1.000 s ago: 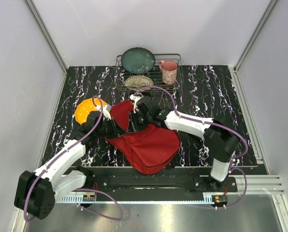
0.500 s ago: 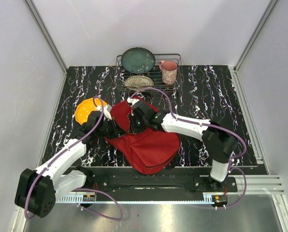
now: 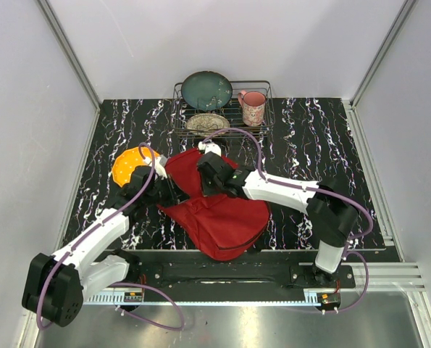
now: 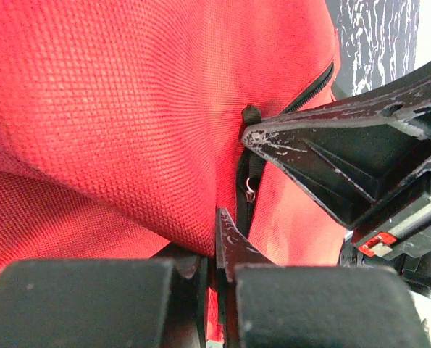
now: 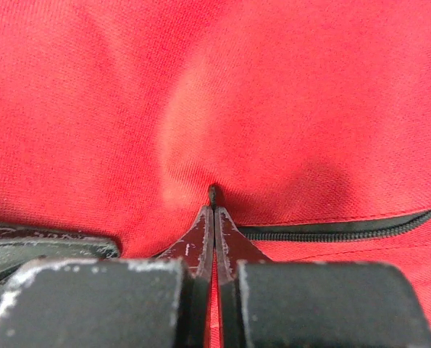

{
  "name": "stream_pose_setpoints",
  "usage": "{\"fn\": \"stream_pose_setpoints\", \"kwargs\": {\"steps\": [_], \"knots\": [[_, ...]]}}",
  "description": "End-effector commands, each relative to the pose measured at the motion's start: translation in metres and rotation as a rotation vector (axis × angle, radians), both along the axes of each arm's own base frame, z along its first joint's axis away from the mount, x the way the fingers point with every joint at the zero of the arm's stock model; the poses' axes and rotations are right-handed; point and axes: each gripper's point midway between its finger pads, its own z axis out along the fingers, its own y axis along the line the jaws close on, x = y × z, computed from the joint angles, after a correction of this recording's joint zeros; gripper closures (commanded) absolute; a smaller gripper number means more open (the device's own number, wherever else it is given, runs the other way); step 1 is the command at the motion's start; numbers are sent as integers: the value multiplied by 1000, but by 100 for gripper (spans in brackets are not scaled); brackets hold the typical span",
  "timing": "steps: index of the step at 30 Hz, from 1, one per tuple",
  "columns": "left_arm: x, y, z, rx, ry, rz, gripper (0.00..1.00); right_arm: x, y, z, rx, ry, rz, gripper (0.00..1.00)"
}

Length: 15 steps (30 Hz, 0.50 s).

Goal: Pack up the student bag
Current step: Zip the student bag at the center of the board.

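From above, we see a red backpack [image 3: 226, 217] lying flat on the black marbled tabletop [image 3: 309, 145], near its front edge. The left end effector [image 3: 173, 193] meets the bag's left side, near an orange plate [image 3: 124, 164]. The right end effector [image 3: 205, 172] sits on the bag's upper part. A wire rack [image 3: 262, 90] stands behind (a pink mug [image 3: 253, 107] inside).

In the left wrist view, the left fingers press together, clamped on a fold of red cloth beside a black zipper [image 4: 313, 87].

In the right wrist view, the right fingers are shut tight, pinching the zipper's black pull tab.
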Motion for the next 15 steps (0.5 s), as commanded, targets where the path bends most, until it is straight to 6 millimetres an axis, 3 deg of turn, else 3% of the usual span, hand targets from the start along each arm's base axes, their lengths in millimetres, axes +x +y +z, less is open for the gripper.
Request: {"fn": "stream_pose_setpoints", "kwargs": {"steps": [1, 15], "knots": [[7, -1, 21, -22, -89, -11, 100, 39, -42, 30, -81, -160, -176, 100], [3, 7, 15, 8, -73, 0, 100, 55, -82, 39, -57, -179, -268, 100]]}}
